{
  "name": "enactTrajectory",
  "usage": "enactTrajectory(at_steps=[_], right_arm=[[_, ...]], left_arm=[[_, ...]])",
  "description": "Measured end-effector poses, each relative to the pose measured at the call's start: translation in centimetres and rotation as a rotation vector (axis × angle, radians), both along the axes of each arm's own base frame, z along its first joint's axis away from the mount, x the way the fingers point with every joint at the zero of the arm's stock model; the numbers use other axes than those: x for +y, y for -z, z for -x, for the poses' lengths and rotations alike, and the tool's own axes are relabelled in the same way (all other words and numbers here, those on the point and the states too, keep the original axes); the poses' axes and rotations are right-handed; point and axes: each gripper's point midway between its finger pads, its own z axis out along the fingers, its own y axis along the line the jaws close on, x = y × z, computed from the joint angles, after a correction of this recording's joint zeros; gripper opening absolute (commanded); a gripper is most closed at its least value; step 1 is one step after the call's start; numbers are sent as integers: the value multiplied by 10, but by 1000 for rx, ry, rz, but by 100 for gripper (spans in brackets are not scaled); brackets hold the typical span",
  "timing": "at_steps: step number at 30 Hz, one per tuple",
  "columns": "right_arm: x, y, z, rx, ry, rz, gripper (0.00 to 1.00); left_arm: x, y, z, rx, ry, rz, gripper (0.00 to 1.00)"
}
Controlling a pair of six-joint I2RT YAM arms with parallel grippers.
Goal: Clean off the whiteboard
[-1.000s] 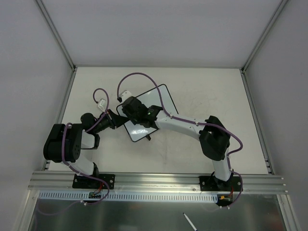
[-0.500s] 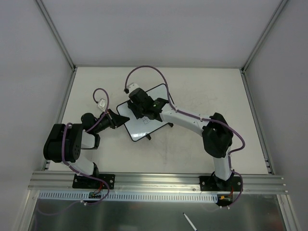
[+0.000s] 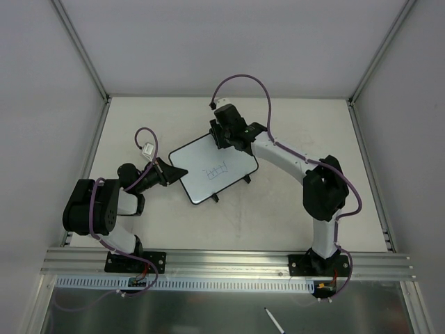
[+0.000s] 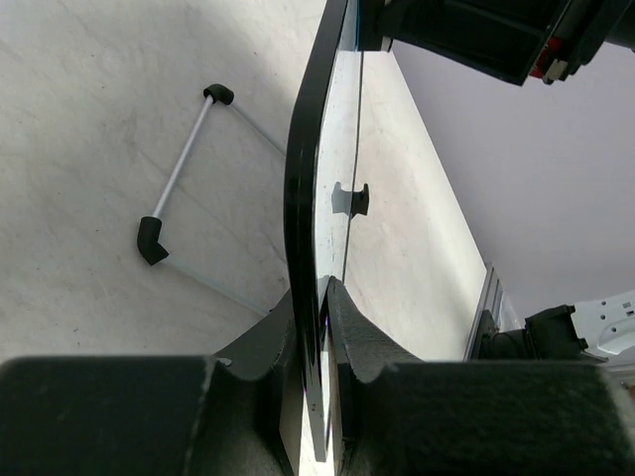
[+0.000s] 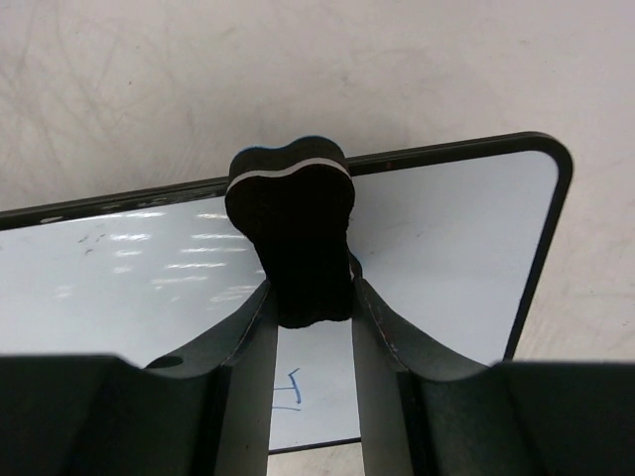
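Note:
The whiteboard point(image 3: 201, 182), white with a thin black frame, lies slanted on the table with blue marks point(image 3: 216, 169) near its middle. My left gripper point(image 3: 169, 172) is shut on its left edge. In the left wrist view the board point(image 4: 301, 188) is edge-on and clamped between the fingers point(image 4: 322, 297). My right gripper point(image 3: 226, 136) is shut on a black eraser block point(image 5: 293, 223) and holds it at the board's far edge. The right wrist view shows the board point(image 5: 446, 238) and a blue mark point(image 5: 289, 388) below the eraser.
The board stands on small black feet point(image 3: 247, 179); a wire foot with black caps point(image 4: 185, 169) shows under it. White walls enclose the table. An aluminium rail point(image 3: 222, 263) runs along the near edge, with a pen point(image 3: 273, 321) lying below it.
My right gripper, with the eraser, has moved from over the board's middle up and right to its far edge, uncovering the blue marks. The left gripper has stayed clamped on the board.

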Motion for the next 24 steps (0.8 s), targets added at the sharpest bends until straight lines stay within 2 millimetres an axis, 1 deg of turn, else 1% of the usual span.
enactTrajectory(at_steps=[4, 15, 19, 24], right_arm=[[-7, -1, -6, -5, 18, 3, 0], [-5, -2, -4, -13, 6, 8, 0], [0, -3, 7, -59, -9, 53, 0], [24, 8, 40, -87, -75, 120, 0]], left_arm=[[0, 0, 0, -1, 1, 0, 0], [0, 0, 0, -1, 3, 0, 0], [-1, 0, 1, -2, 10, 0, 0], [-1, 0, 2, -2, 11, 0, 0]])
